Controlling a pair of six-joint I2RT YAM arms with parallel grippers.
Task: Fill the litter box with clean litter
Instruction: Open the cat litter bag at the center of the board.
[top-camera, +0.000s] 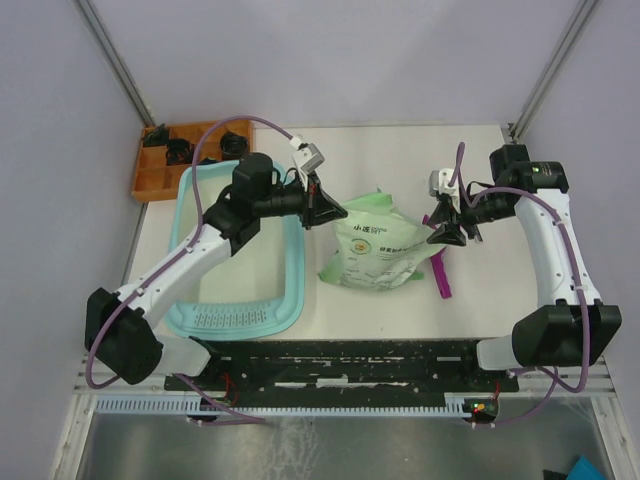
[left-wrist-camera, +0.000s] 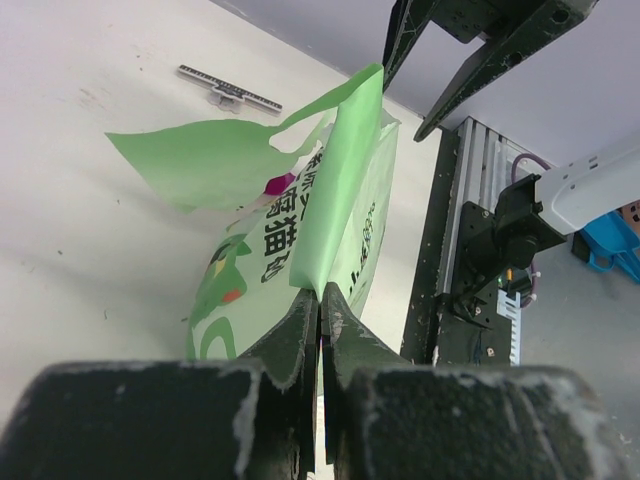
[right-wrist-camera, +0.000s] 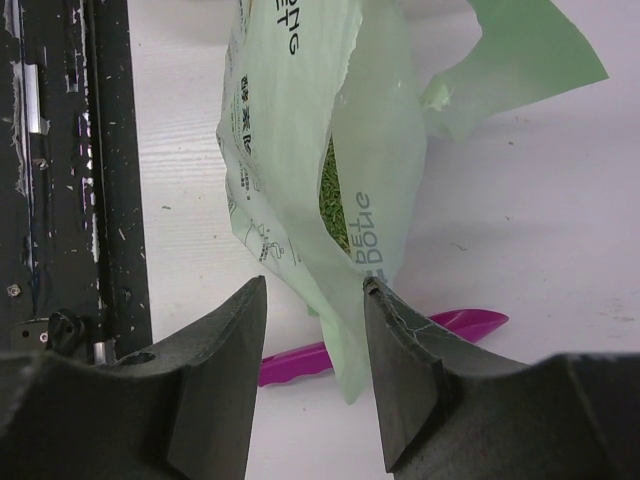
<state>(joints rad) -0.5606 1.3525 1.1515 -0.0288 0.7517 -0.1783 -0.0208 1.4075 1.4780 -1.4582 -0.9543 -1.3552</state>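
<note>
left claw (left-wrist-camera: 320, 296): shut tight on a thin folded edge of the bag (left-wrist-camera: 335, 190). The green film rises straight out of the pinch.
left claw, seen from above: at the bag's torn upper-left corner, just past the right rim of the litter box (top-camera: 299, 262).
right claw (right-wrist-camera: 312, 290): the jaws stand partly apart with a hanging corner of the bag in the gap. The film lies close to one finger, but nothing is clamped.
bag: light green and white with printed writing. It sits on the desk (top-camera: 400, 150) between the two claws, its top torn open into a loose flap.
litter (right-wrist-camera: 333, 200): a dark green grainy mass inside the bag, seen through the torn mouth from the right wrist.
litter box: a light teal tub on the left side of the desk, just beside the bag. Its ribbed ledge is at the near end and its whitish floor shows.
in the way: the left arm stretches diagonally over the litter box and covers part of its floor. The box's right wall stands between that floor and the bag.
scoop (top-camera: 441, 272): magenta, flat on the desk at the bag's right edge, below the right claw and partly hidden by the bag.
orange tray (top-camera: 150, 180): compartmented, holding small black parts, at the far left corner of the desk just beside the litter box's far end.
base plate (top-camera: 350, 360): black, along the near edge of the desk between the arm bases.
</note>
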